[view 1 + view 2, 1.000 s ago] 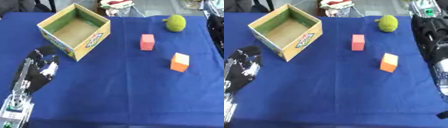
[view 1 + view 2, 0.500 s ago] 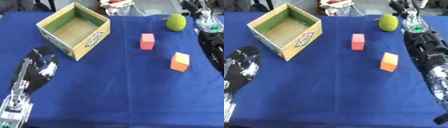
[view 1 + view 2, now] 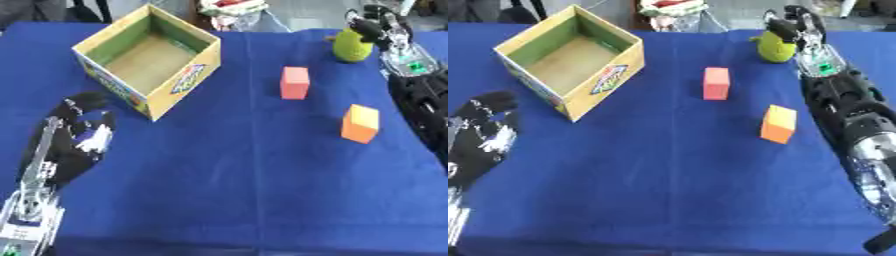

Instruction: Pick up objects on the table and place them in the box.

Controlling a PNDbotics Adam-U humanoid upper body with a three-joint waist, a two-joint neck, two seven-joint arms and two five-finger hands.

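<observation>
While fingers of the right hand (image 3: pixel 798 25) reach over it, the rounded yellow-green object (image 3: pixel 774 46) sits upright.

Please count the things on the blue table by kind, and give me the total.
Cardboard box: 1
Blocks: 2, one red and one orange
Green round thing, at the right hand: 1
Total: 4

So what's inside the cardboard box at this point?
The box shows only its bare brown floor and green inner walls; none of the objects is in it. The near walls cover a strip of the floor along the front edge, so that strip cannot be checked.
</observation>
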